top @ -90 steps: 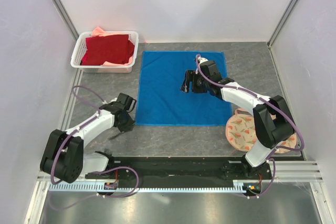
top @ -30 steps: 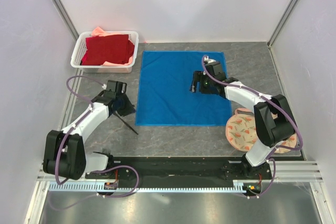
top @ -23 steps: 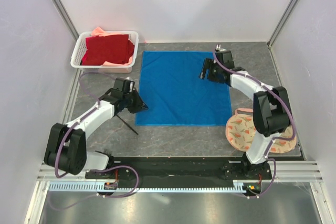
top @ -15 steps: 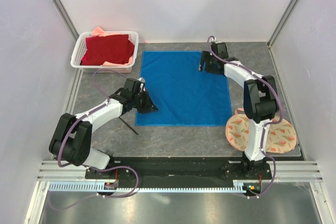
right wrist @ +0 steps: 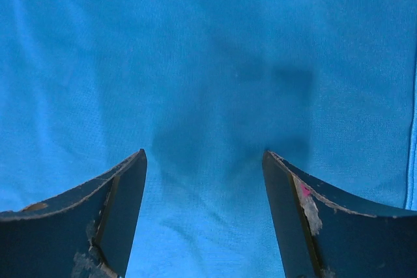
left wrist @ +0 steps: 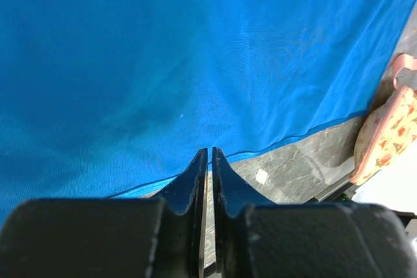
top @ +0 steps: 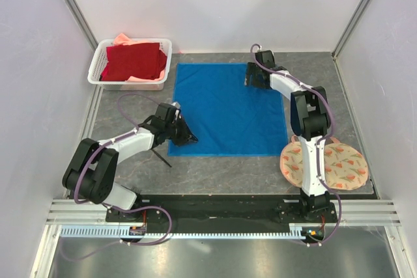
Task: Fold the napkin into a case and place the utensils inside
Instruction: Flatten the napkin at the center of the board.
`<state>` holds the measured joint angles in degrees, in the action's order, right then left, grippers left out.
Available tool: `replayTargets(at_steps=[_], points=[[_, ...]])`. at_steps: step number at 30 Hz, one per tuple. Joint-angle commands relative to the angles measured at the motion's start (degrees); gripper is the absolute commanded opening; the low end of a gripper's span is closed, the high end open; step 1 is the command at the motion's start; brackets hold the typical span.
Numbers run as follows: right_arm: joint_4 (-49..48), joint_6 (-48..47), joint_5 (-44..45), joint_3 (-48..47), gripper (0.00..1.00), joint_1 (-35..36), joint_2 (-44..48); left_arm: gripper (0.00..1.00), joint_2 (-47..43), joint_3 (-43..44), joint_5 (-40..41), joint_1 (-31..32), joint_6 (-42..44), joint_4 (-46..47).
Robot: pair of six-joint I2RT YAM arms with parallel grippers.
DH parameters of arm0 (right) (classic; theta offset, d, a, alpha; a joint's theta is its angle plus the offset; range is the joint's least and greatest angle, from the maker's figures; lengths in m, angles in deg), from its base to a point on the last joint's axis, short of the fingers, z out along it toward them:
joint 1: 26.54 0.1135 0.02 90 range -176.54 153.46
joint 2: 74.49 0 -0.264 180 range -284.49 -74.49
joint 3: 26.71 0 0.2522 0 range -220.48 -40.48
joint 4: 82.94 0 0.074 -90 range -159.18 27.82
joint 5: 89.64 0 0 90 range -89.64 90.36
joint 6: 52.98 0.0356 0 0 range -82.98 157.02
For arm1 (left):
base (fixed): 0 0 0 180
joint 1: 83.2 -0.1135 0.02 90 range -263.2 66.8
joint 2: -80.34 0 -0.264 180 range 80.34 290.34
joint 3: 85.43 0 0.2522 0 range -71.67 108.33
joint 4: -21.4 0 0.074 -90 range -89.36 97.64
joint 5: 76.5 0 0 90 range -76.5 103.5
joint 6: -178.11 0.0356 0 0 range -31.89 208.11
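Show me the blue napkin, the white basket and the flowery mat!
blue napkin [top: 215, 109]: top view, its flat middle.
white basket [top: 127, 85]: top view, its front wall.
flowery mat [top: 345, 167]: top view, its right half.

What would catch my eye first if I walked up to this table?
The bright blue napkin, spread flat in the middle of the grey table, stands out first. The left gripper, its fingers nearly together, is at the napkin's near left corner, and the right gripper, wide open, hangs over its far right part. A white basket holding a dark red cloth sits at the far left.
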<state>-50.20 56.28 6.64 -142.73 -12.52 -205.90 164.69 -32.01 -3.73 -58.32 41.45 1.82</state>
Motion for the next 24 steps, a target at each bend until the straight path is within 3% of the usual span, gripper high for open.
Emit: replayTargets(at_steps=[1, 5, 14, 17, 24], points=[[0.2, 0.7, 1.1, -5.1, 0.80, 0.0, -2.8, 0.12, -0.6, 2.1, -2.3, 0.3, -1.7, 2.7], [0.3, 0.9, -0.3, -8.2, 0.80, 0.0, -4.7, 0.12, 1.0, 5.2, -2.0, 0.3, -1.5, 0.4], [0.4, 1.1, -0.4, -6.4, 0.82, 0.0, 0.6, 0.08, 18.5, 32.6, 1.5, -4.1, -2.0, -8.7], [1.2, 1.3, 1.0, -4.0, 0.82, 0.0, 3.8, 0.02, 24.4, 39.7, 6.8, -4.6, -3.6, -12.3], [0.9, 1.4, 1.0, 3.5, 0.80, 0.1, 7.9, 0.02, 35.8, 51.7, 15.3, -4.6, -4.2, -20.3]])
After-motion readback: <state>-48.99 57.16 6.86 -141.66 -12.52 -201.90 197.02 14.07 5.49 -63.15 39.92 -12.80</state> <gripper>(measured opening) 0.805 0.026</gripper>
